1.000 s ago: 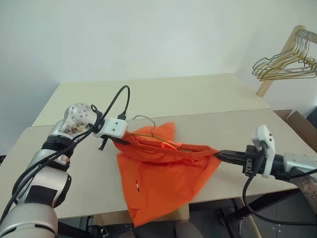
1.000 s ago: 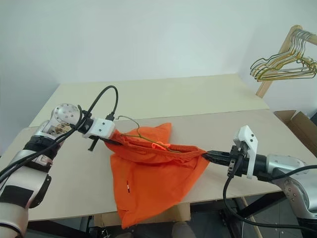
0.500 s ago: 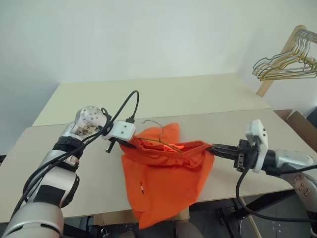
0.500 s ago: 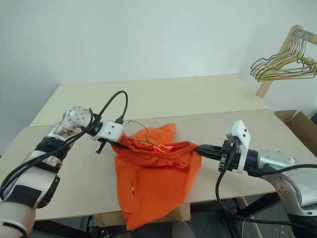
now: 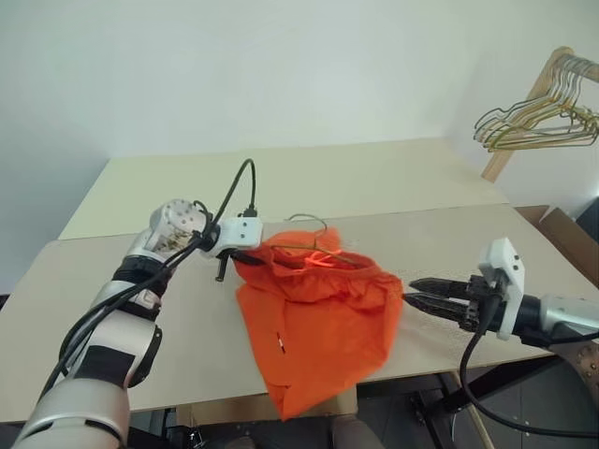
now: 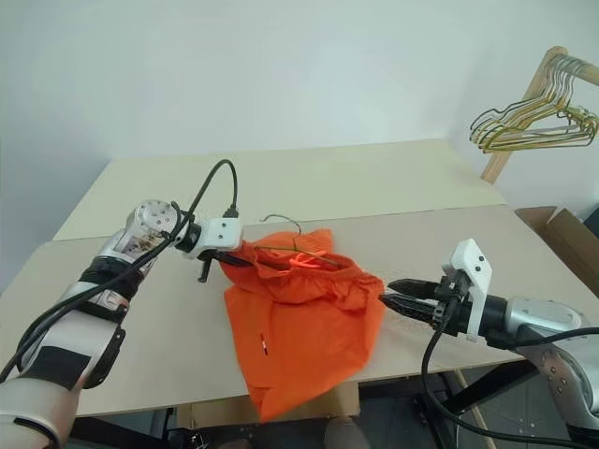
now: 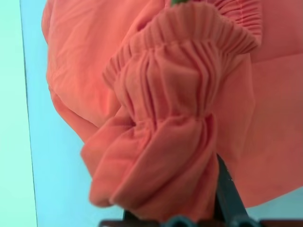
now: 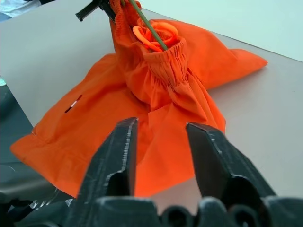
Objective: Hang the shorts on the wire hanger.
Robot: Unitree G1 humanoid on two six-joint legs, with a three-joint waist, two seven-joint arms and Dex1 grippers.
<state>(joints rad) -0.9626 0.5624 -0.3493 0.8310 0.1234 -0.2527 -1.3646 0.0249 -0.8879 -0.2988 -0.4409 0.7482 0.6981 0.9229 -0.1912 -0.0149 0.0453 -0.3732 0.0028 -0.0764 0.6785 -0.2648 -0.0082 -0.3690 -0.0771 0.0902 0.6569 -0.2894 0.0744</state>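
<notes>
Now my left tool (image 6: 227, 258) is clamped on the shorts' (image 6: 299, 318) waistband; my right tool (image 6: 401, 296), parted and empty, should regrip near the hanger (image 8: 147, 31) wire.

Bare beige tabletop (image 5: 487, 243) is seen between the open right gripper (image 5: 412, 292) and the bright orange fabric shorts (image 5: 318, 318); the shorts' heap blocks the table's middle.
</notes>
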